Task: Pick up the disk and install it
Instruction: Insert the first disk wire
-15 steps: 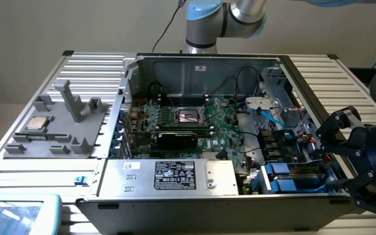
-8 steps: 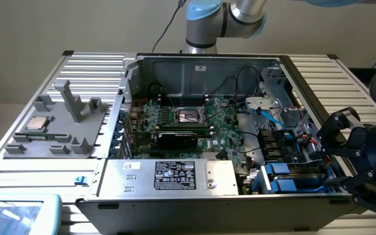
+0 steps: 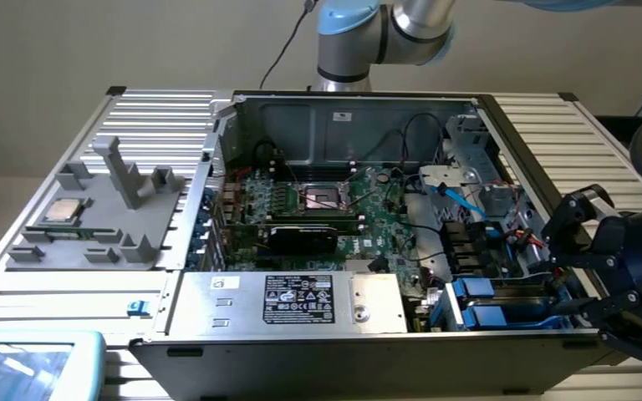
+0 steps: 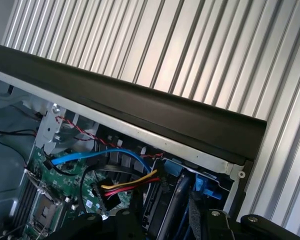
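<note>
Black gripper (image 4: 166, 207) low over drive bay (image 3: 488, 305) in corner of open computer case (image 3: 343, 125), exterior view's right. Fingers (image 4: 137, 202) stand apart, not clamped, straddling disk (image 4: 176, 197) (edge-on, dark, label hidden). Disk upright in bay, blue carrier (image 4: 206, 184) just beside it, near yellow-red-black power cable (image 4: 125, 186) and blue data cable (image 4: 90, 156). Motherboard (image 3: 321, 209) beyond.

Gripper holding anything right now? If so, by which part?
Cannot be told. The gripper is down over the disk, which stands on edge inside the computer case, but no grip on it shows.
</note>
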You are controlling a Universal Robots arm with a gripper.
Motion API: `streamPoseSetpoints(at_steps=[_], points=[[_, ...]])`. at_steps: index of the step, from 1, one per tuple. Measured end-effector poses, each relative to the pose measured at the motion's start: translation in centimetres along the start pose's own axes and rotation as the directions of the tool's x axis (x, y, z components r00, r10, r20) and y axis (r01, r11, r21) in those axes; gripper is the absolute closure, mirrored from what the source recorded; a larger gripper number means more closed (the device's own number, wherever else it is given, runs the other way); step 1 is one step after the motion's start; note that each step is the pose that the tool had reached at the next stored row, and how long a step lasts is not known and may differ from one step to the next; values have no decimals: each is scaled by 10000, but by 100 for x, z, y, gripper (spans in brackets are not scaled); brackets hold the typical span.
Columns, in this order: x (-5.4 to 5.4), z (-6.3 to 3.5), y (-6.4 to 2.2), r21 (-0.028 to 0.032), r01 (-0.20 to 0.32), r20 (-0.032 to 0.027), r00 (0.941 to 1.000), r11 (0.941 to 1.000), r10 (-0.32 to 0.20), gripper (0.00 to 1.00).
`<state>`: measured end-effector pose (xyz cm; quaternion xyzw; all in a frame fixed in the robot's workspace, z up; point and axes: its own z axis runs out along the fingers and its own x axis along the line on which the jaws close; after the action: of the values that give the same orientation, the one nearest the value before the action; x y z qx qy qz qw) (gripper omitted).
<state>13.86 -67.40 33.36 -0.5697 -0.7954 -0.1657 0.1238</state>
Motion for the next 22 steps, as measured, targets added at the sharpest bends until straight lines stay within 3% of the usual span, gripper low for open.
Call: streamPoseSetpoints(at_steps=[1, 2, 11, 15, 22], points=[[0, 0, 0, 11, 26, -2, 10000, 10000, -26, 54], [-1, 2, 1, 26, 62, -8, 10000, 10000, -62, 61], [-32, 36, 43, 265, 644, -102, 9979, 9976, -641, 61], [-32, 36, 44, 227, 791, -196, 9967, 9966, -787, 61], [-33, 37, 46, 214, 807, -192, 9966, 9965, -803, 61]])
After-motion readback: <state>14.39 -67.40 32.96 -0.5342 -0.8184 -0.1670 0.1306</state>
